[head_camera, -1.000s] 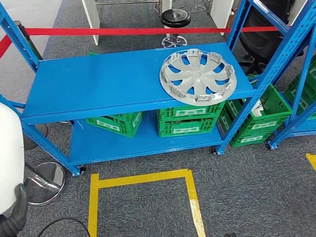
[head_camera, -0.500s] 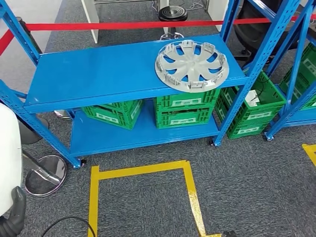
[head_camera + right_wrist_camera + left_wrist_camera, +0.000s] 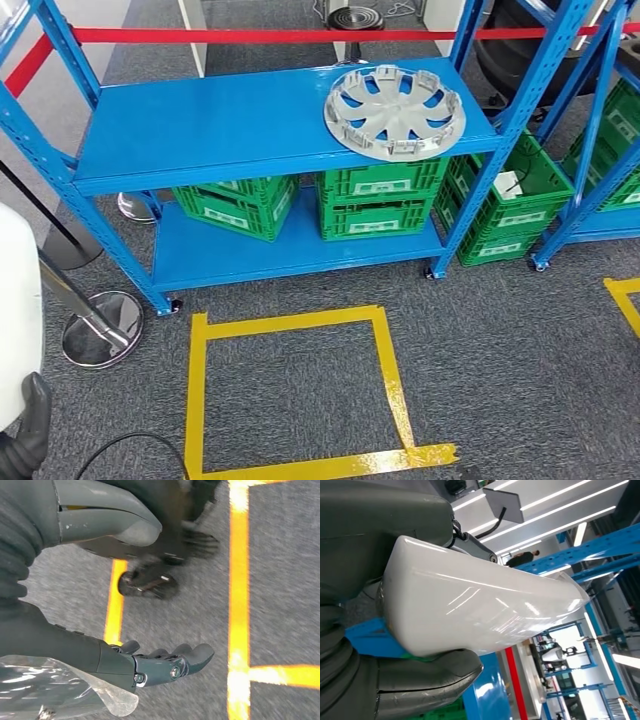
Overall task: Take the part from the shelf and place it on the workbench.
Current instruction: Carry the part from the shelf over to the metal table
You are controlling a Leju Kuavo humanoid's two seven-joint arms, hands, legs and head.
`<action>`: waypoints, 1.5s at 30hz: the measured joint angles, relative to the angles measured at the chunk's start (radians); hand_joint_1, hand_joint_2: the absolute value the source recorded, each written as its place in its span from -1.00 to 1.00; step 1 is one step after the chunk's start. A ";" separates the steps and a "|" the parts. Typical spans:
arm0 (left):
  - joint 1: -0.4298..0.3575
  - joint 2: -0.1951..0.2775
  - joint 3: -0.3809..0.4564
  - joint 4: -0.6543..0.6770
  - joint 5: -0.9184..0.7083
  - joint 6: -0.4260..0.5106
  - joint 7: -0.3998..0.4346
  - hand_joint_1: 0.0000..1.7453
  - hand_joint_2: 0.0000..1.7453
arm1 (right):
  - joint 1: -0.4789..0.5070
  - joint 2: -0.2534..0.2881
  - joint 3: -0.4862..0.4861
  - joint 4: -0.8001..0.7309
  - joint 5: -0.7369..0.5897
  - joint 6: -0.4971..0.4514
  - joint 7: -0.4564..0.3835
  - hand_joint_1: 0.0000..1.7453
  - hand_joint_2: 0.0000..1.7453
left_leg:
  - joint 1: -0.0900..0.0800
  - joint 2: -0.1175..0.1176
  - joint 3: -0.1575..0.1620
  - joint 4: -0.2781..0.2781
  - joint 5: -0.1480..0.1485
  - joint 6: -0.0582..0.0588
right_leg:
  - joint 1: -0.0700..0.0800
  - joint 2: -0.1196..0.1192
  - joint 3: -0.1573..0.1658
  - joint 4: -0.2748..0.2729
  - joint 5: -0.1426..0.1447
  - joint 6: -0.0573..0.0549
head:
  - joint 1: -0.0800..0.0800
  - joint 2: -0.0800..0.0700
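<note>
A silver hubcap lies flat on the right end of the blue shelf's top board, overhanging its front edge a little. My left hand is held up at my left, gripping the part, a white glossy piece, between thumb and fingers. In the right wrist view my right hand hangs over the grey carpet, fingers stretched out and holding nothing. Both hands are far from the hubcap.
Green crates stand on the lower board, and another crate sits under the neighbouring blue rack. A yellow tape square marks the carpet before the shelf. A round chrome stand base is at the left, a red barrier tape behind.
The whole picture has shifted: my camera moved, so the shelf now sits higher in view and the yellow square's near edge shows. The hubcap has not moved on the shelf.
</note>
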 joint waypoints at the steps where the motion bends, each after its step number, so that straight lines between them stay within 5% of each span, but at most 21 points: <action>1: 0.001 -0.002 0.002 -0.004 -0.001 -0.002 0.000 0.98 1.00 | -0.001 0.000 0.004 0.000 -0.006 -0.004 -0.008 -1.00 1.00 | -0.001 0.001 -0.005 0.000 0.011 -0.005 | 0.002 0.001 0.023 -0.045 -0.013 -0.004 | 0.000 0.000; 4: 0.010 -0.006 0.014 -0.010 -0.001 -0.007 -0.002 0.98 1.00 | 0.007 -0.002 0.019 -0.002 -0.025 -0.004 -0.018 -1.00 1.00 | 0.003 -0.002 -0.019 0.003 0.011 -0.021 | 0.003 -0.002 0.001 -0.060 0.002 -0.024 | 0.000 0.000; 8: 0.020 -0.011 0.024 -0.011 0.000 -0.011 -0.003 0.98 1.00 | 0.015 -0.003 0.038 -0.012 -0.042 0.003 -0.017 -1.00 1.00 | 0.008 -0.005 -0.027 0.174 -0.198 -0.039 | 0.003 -0.013 -0.060 -0.051 0.050 -0.048 | -0.006 0.000; 9: 0.020 -0.011 0.025 -0.011 0.000 -0.012 -0.003 0.98 1.00 | 0.014 -0.004 0.041 -0.014 -0.043 0.004 -0.017 -1.00 1.00 | 0.008 -0.006 -0.025 0.228 -0.217 -0.041 | 0.005 -0.015 -0.077 -0.045 0.061 -0.049 | -0.006 0.000; 11: 0.021 -0.012 0.029 -0.011 0.000 -0.012 -0.004 0.98 1.00 | 0.013 -0.005 0.048 -0.016 -0.047 0.005 -0.018 -1.00 1.00 | 0.008 -0.006 0.002 0.275 -0.172 -0.039 | 0.006 -0.018 -0.119 -0.026 0.082 -0.049 | -0.007 0.000; 13: 0.022 -0.013 0.034 -0.013 0.000 -0.016 -0.005 0.98 1.00 | 0.013 -0.006 0.059 -0.018 -0.056 0.005 -0.019 -1.00 1.00 | 0.007 -0.008 0.082 0.199 -0.111 -0.030 | 0.008 -0.019 -0.164 -0.001 0.101 -0.046 | -0.007 0.000; 15: 0.023 -0.015 0.038 -0.017 0.001 -0.020 -0.009 0.98 1.00 | 0.013 -0.008 0.077 -0.019 -0.071 0.002 -0.017 -1.00 1.00 | 0.003 -0.010 0.186 0.047 -0.124 -0.019 | 0.011 -0.018 -0.195 0.015 0.119 -0.039 | -0.006 0.000; 17: 0.024 -0.018 0.042 -0.022 0.002 -0.022 -0.014 0.98 1.00 | 0.013 -0.012 0.094 -0.020 -0.086 -0.006 -0.009 -1.00 1.00 | -0.003 -0.011 0.229 -0.041 -0.153 -0.010 | 0.010 -0.017 -0.210 0.018 0.141 -0.029 | -0.006 0.000; 20: 0.026 -0.025 0.045 -0.023 0.004 -0.022 -0.017 0.98 1.00 | 0.017 -0.023 0.115 -0.019 -0.098 -0.013 0.000 -1.00 1.00 | 0.000 -0.008 0.199 -0.058 -0.133 0.008 | 0.007 -0.013 -0.238 0.038 0.114 -0.010 | -0.006 0.000; 23: 0.028 -0.031 0.047 -0.023 0.005 -0.022 -0.018 0.98 1.00 | 0.020 -0.034 0.133 -0.019 -0.101 -0.014 0.003 -1.00 1.00 | 0.000 -0.005 0.149 -0.051 -0.097 0.023 | 0.005 -0.005 -0.269 0.181 -0.034 0.001 | 0.000 0.000; 24: 0.029 -0.033 0.047 -0.023 0.005 -0.022 -0.018 0.98 1.00 | 0.020 -0.037 0.138 -0.019 -0.101 -0.014 0.003 -1.00 1.00 | -0.001 -0.005 0.130 -0.046 -0.085 0.023 | 0.004 -0.004 -0.274 0.241 -0.055 0.003 | 0.001 0.000; 26: 0.029 -0.035 0.047 -0.023 0.005 -0.023 -0.018 0.98 1.00 | 0.018 -0.042 0.145 -0.019 -0.102 -0.014 0.003 -1.00 1.00 | -0.003 -0.006 0.087 -0.032 -0.059 0.021 | 0.004 -0.004 -0.255 0.304 -0.013 0.005 | 0.002 0.000; 28: 0.029 -0.036 0.048 -0.023 0.006 -0.023 -0.018 0.98 1.00 | 0.017 -0.045 0.152 -0.019 -0.102 -0.014 0.003 -1.00 1.00 | -0.003 -0.011 0.044 -0.015 -0.036 0.015 | 0.002 0.003 -0.178 0.243 0.051 0.003 | 0.002 0.000; 30: 0.030 -0.037 0.049 -0.025 0.006 -0.023 -0.019 0.98 1.00 | 0.017 -0.048 0.160 -0.019 -0.108 -0.020 0.004 -1.00 1.00 | -0.006 -0.017 0.014 0.001 -0.016 0.006 | 0.000 0.028 -0.050 0.078 0.026 -0.004 | 0.002 0.000; 32: 0.031 -0.039 0.052 -0.029 0.006 -0.025 -0.023 0.98 1.00 | 0.021 -0.052 0.173 -0.020 -0.129 -0.035 0.008 -1.00 1.00 | -0.008 -0.023 0.000 0.005 0.008 -0.003 | 0.003 0.044 0.017 -0.033 -0.016 -0.011 | 0.001 0.000; 35: 0.036 -0.044 0.063 -0.031 0.008 -0.028 -0.029 0.98 1.00 | 0.040 -0.059 0.196 -0.021 -0.158 -0.050 0.018 -1.00 1.00 | -0.003 -0.033 -0.017 0.010 0.007 -0.019 | 0.002 0.021 -0.009 -0.043 0.003 -0.035 | -0.001 0.000; 39: 0.042 -0.048 0.071 -0.031 0.002 -0.034 -0.037 0.98 1.00 | 0.063 -0.073 0.227 -0.022 -0.180 -0.069 0.021 -1.00 1.00 | 0.005 -0.028 -0.049 0.200 -0.172 -0.038 | 0.001 -0.020 -0.060 -0.043 0.043 -0.053 | -0.008 0.000; 40: 0.042 -0.049 0.072 -0.031 0.001 -0.036 -0.037 0.98 1.00 | 0.065 -0.077 0.236 -0.022 -0.186 -0.075 0.023 -1.00 1.00 | 0.007 -0.028 -0.049 0.252 -0.176 -0.041 | 0.001 -0.031 -0.074 -0.041 0.053 -0.053 | -0.008 0.000; 42: 0.042 -0.050 0.073 -0.031 -0.001 -0.038 -0.039 0.98 1.00 | 0.066 -0.085 0.254 -0.022 -0.199 -0.085 0.026 -1.00 1.00 | 0.009 -0.025 -0.021 0.281 -0.118 -0.043 | 0.002 -0.052 -0.101 -0.033 0.068 -0.050 | -0.008 0.000; 43: 0.042 -0.050 0.073 -0.031 -0.002 -0.038 -0.040 0.98 1.00 | 0.067 -0.088 0.262 -0.022 -0.206 -0.089 0.028 -1.00 1.00 | 0.008 -0.016 0.017 0.244 -0.085 -0.041 | 0.002 -0.063 -0.110 -0.028 0.074 -0.047 | -0.008 0.000; 45: 0.040 -0.051 0.073 -0.032 -0.003 -0.038 -0.044 0.98 1.00 | 0.070 -0.094 0.278 -0.022 -0.219 -0.096 0.032 -1.00 1.00 | 0.004 0.021 0.124 0.095 -0.079 -0.031 | 0.005 -0.082 -0.119 -0.018 0.082 -0.040 | -0.008 0.000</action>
